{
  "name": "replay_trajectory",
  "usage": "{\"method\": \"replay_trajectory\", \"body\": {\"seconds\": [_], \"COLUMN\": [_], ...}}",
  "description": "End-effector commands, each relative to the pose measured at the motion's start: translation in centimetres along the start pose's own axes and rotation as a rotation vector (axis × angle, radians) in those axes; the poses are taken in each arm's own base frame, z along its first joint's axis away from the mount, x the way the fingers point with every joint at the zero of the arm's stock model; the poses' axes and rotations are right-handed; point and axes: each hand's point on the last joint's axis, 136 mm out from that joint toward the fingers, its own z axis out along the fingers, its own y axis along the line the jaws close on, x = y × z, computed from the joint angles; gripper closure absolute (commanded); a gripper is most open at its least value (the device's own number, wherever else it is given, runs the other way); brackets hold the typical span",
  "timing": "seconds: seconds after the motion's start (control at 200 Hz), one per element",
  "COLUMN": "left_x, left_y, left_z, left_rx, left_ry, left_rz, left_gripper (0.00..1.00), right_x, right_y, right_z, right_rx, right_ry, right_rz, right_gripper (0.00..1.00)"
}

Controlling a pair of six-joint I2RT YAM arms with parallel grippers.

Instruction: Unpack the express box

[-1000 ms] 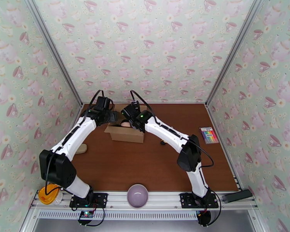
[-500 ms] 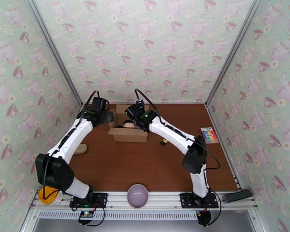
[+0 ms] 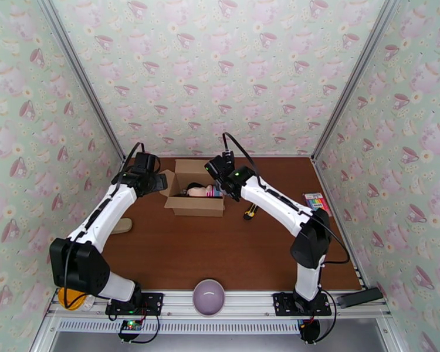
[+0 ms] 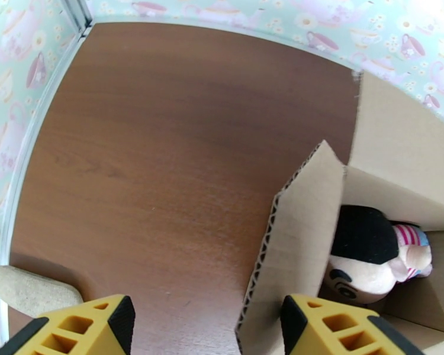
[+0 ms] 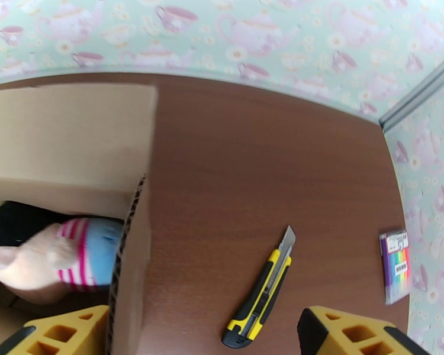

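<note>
Left pincer point(image 4: 204, 326) and right pincer point(image 5: 204, 329), both open, straddle the plain brown cardboard express box's point(image 3: 198, 205) side flaps, likely exposing its black-haired plush doll point(image 4: 364, 255).

My gripper point(image 4: 205, 320) is open, jaws either side of the box point(image 4: 399, 143) flap point(image 4: 293, 232), which is nearer the box-side finger point(image 4: 328, 326). Plush doll point(image 4: 370, 255) lies inside. Tan piece point(image 4: 32, 288) on table point(image 4: 151, 143), lower left.

1 box point(image 3: 193, 204), 1 doll point(image 3: 200, 190), 1 knife point(image 3: 250, 212), 1 bowl point(image 3: 209, 297)
</note>
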Motion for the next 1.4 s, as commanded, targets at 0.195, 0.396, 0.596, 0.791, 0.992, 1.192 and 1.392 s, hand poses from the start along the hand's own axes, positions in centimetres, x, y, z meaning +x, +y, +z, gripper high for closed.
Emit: {"method": "replay_trajectory", "body": {"seconds": [0.195, 0.396, 0.596, 0.791, 0.992, 1.192, 1.392], "left_x": [1.3, 2.0, 2.7, 3.5, 4.0, 4.4, 4.2], "left_y": [2.0, 2.4, 2.3, 1.8, 0.7, -0.2, -1.4], "left_z": [0.9, 1.8, 2.4, 3.3, 4.4, 5.4, 6.1], "left_rx": [-0.028, -0.032, -0.03, -0.011, 0.032, 0.056, 0.073], "left_ry": [0.034, 0.06, 0.092, 0.128, 0.167, 0.188, 0.192], "left_rz": [-0.043, -0.057, -0.065, -0.103, -0.147, -0.173, -0.178], "left_gripper": [0.29, 0.29, 0.29, 0.3, 0.3, 0.3, 0.31], "right_x": [1.3, 2.2, 3.1, 3.5, 3.6, 4.2, 4.1], "right_y": [-1.6, -2.3, -1.4, -0.2, 0.7, 1.4, 2.3], "right_z": [1.3, 3.3, 5.0, 6.4, 7.2, 7.8, 8.1], "right_rx": [-0.036, -0.074, -0.133, -0.17, -0.192, -0.212, -0.254], "right_ry": [0.037, 0.07, 0.1, 0.112, 0.112, 0.123, 0.108], "right_rz": [0.107, 0.167, 0.207, 0.217, 0.22, 0.219, 0.228], "right_gripper": [0.15, 0.15, 0.15, 0.15, 0.16, 0.16, 0.16]}}
